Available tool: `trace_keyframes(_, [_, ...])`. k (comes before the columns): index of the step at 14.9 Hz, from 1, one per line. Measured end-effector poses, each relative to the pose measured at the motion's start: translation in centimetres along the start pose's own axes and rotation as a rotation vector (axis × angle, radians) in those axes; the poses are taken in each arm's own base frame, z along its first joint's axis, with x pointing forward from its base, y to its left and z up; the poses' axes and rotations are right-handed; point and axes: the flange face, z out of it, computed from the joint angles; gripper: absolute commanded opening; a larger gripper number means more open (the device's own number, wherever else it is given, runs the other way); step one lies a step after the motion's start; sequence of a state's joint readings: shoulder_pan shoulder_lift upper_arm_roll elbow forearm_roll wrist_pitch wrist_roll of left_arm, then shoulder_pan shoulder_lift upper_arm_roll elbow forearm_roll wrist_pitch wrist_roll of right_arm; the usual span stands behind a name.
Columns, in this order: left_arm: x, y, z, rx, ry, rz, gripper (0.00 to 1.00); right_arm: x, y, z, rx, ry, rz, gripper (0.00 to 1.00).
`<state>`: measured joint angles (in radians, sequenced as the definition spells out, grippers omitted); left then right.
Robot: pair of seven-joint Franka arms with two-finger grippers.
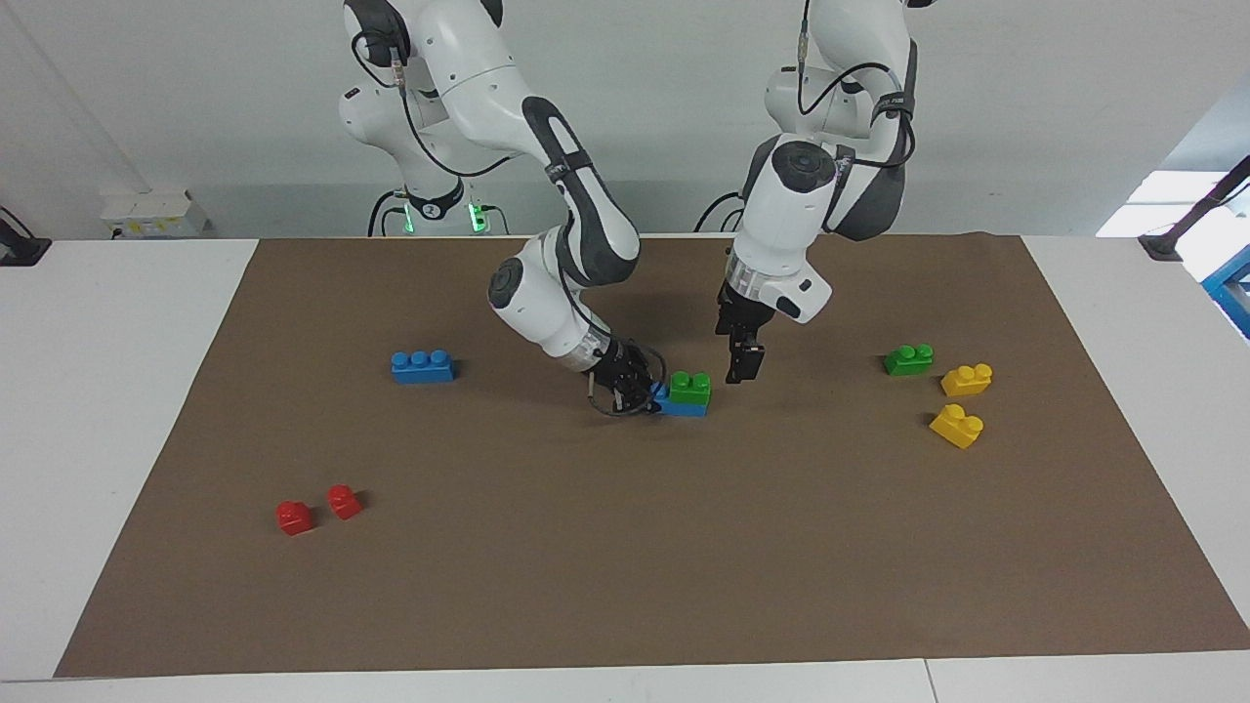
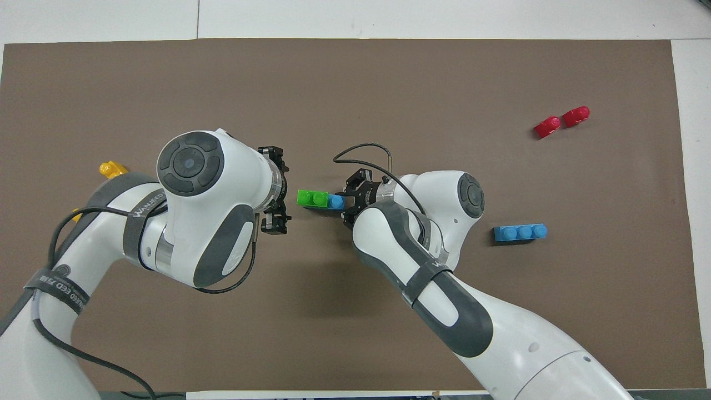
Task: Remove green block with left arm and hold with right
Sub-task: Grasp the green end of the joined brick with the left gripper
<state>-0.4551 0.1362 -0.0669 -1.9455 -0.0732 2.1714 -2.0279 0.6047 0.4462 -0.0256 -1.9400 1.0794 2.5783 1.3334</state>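
Your right gripper [image 1: 652, 395] is clamped on the bare end of the blue three-stud plastic brick [image 1: 681, 403] at mid-worktop. The small bright green two-stud plastic block [image 1: 690, 387] sits pressed on that brick's end toward the left arm. The left gripper [image 1: 744, 367] hangs with fingers apart, just beside the green block on its 3 o'clock side in the facing view. Bring it over the green block, lower it squarely, close on the block's sides, then pull straight up while the right grip keeps the base flat.
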Motion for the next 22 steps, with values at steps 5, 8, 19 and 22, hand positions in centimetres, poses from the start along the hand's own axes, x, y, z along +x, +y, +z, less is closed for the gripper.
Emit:
trace_keyframes(5, [-1.8,-0.9,1.7,0.027,0.011,-0.035,1.0,0.0,0.0,0.0,0.0,0.0,-0.008,0.0])
trace_keyframes(8, [-2.7,-1.1,3.1,0.021,0.021,-0.059,1.0,0.0,0.0,0.0,0.002,0.001,-0.008,0.0])
trace_keyframes(19, [-3.0,-0.5,6.8,0.014,0.032,-0.057,1.0,0.0,-0.1,-0.1,0.027,0.008,-0.019,0.0])
trace_keyframes(22, [-3.0,-0.5,6.9,0.014,0.032,-0.059,0.83,0.0,-0.2,-0.1,0.028,0.008,-0.024,0.0])
